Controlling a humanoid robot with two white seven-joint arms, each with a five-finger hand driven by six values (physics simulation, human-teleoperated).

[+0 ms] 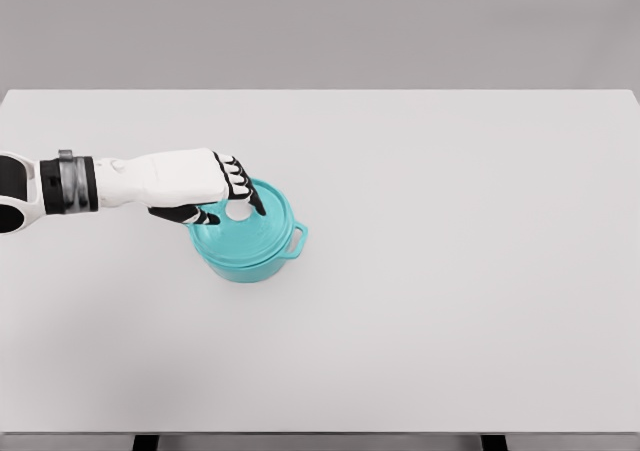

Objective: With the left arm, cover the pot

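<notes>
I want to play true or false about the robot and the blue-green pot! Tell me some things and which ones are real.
1. The pot is teal. True.
2. The lid lies on the table beside the pot. False: it sits on top of the pot.
3. The left hand is over the lid, fingers around its white knob. True.
4. The right hand helps hold the pot. False: no right arm shows in the picture.
5. The pot has a handle sticking out on its right side. True.
6. The pot stands at the far right edge of the table. False: it is left of the middle.
</notes>
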